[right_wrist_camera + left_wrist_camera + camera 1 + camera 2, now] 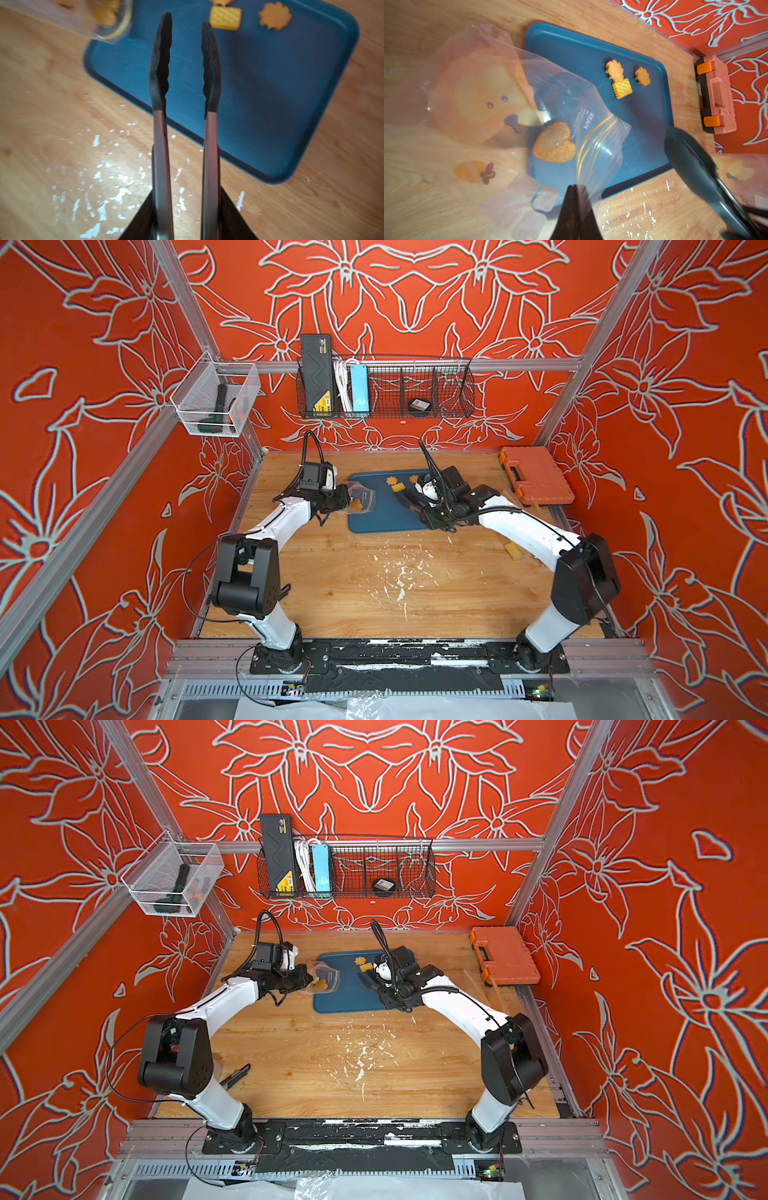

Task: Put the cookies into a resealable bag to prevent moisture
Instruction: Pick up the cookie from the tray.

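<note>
1. Left jaws: pressed together, pinching the resealable bag (508,83) at its zip edge.
2. Resealable bag: overlaps the tray (643,124) at its 9 o'clock edge, with one heart cookie (554,142) inside.
3. Right jaws: clamped on tongs (161,62), tong tips spread.
4. Three cookies (622,89): on the tray, 12 o'clock.

The clear printed resealable bag (564,93) holds a brown heart cookie (554,143), perhaps more; three cookies (622,88) lie on the tray (643,124).

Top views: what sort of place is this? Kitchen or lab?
Probably an enclosed robot test cell, not a kitchen: aluminium frame carrying red floral wall panels, two arms mounted on a front rail, wire basket holding cables.
</note>
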### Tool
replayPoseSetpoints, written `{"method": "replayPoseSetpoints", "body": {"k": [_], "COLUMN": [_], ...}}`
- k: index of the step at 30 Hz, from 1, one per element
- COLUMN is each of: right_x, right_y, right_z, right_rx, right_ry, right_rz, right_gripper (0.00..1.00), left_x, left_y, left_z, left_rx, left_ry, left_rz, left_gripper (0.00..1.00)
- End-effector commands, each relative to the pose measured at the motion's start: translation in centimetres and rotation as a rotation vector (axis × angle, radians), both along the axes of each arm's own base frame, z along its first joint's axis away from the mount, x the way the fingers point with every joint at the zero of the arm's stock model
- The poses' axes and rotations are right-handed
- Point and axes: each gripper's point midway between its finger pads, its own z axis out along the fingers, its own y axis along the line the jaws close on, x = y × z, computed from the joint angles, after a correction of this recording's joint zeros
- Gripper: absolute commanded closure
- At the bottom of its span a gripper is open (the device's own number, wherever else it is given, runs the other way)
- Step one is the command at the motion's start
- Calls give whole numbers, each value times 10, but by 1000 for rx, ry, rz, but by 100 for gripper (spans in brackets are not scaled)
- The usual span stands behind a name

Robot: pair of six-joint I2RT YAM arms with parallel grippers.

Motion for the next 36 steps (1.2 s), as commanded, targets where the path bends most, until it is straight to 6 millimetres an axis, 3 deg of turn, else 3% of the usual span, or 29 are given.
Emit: {"method": "replayPoseSetpoints", "body": {"k": [1,8,14,21,26,30,36], "right_x": [22,45,58,78,85,80,62], "right_y": [-4,2,12,26,25,21,3], "right_z": [-3,-22,-32,-41,-49,-39,-2], "right_rx": [-77,-131,-140,-146,-181,-159,-119], "right_ry": [-38,-28,-9,7,21,-12,-106], "right_rz": [-45,-49,-31,-20,-30,-44,-85], "right_gripper": [57,49,39,40,49,57,60], "left_x": [5,34,36,34,34,34,34], "left_y": [3,8,6,9,5,2,-2], "left_z": [21,43,34,28,23,20,15], "left_rx": [-9,-30,-32,-21,-29,-38,-53], "left_ry": [-68,-86,-92,-83,-60,-51,-30], "left_rz": [23,84,68,70,40,27,7], "left_gripper": [100,100,100,100,100,100,100]}}
